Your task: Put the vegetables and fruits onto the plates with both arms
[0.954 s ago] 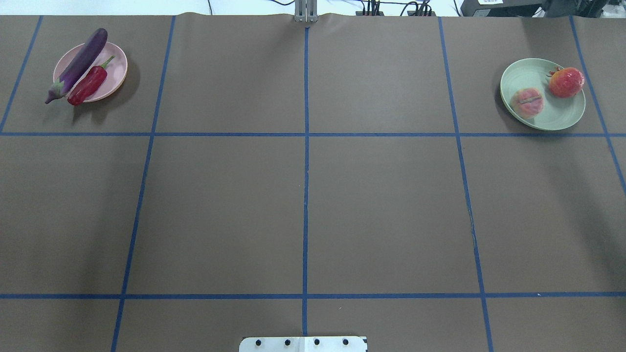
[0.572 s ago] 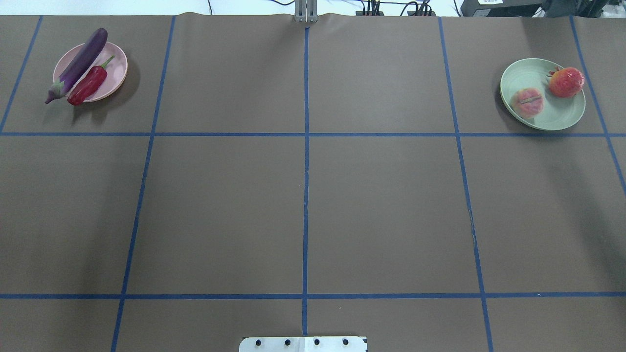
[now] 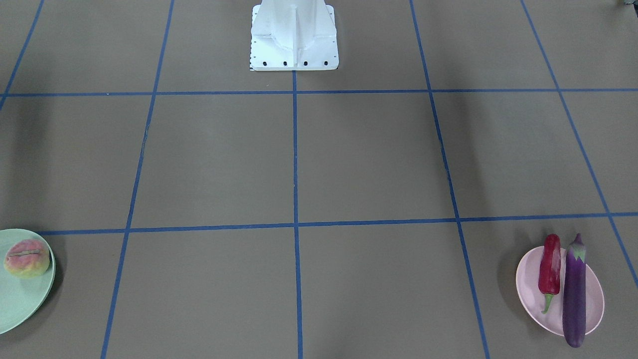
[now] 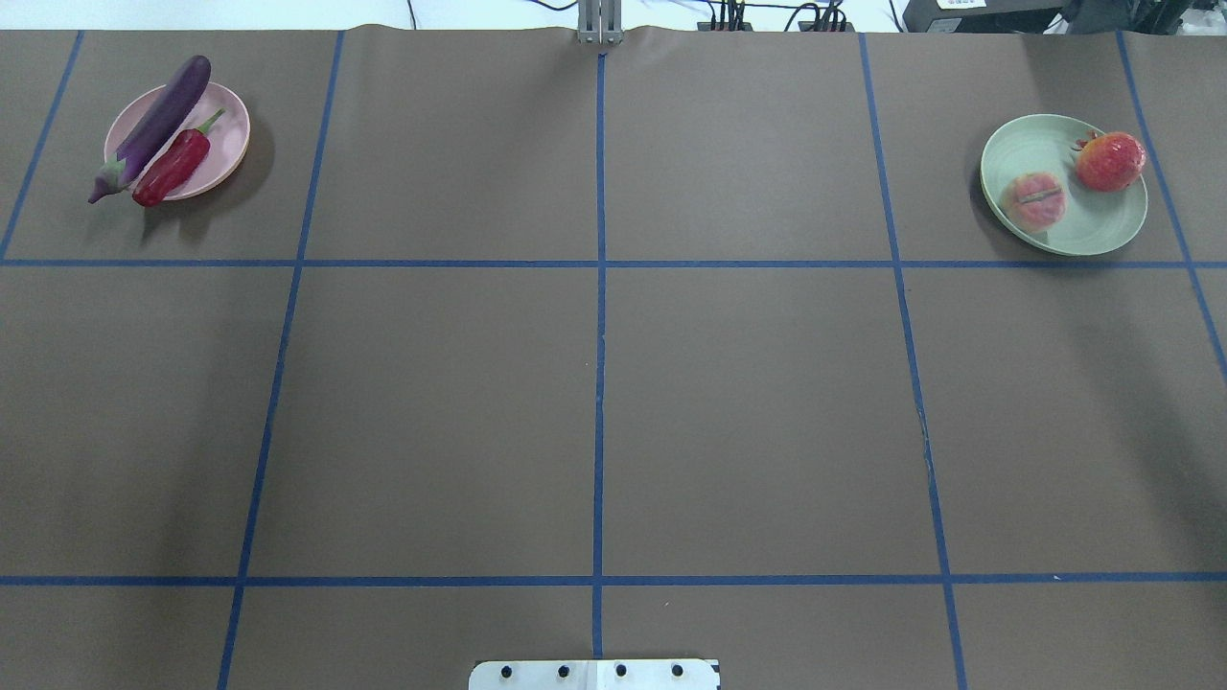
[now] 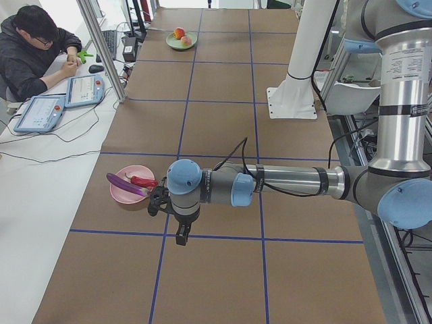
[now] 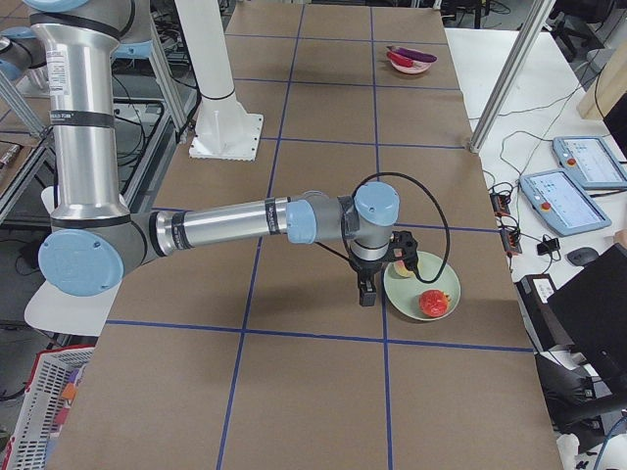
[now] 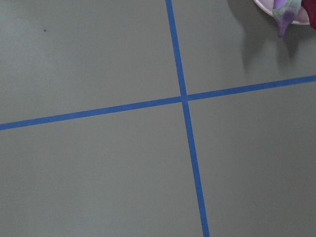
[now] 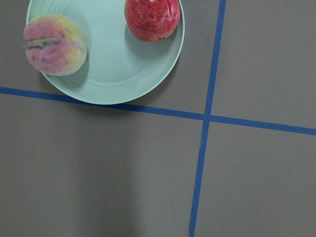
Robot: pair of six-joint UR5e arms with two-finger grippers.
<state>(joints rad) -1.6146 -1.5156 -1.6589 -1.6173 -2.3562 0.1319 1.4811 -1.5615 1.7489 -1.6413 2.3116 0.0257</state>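
Eggplant and chili lie on the pink plate near my left jaws. Peach and pomegranate sit on the green plate beside my right jaws. I cannot tell how wide either pair is.

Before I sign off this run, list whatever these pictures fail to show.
Left gripper, right gripper: seen only in side views, small; open or shut unclear.
Pomegranate: outside the front-facing view, whose left edge cuts the green plate.
Eggplant: left wrist view's top edge leaves only its cap.
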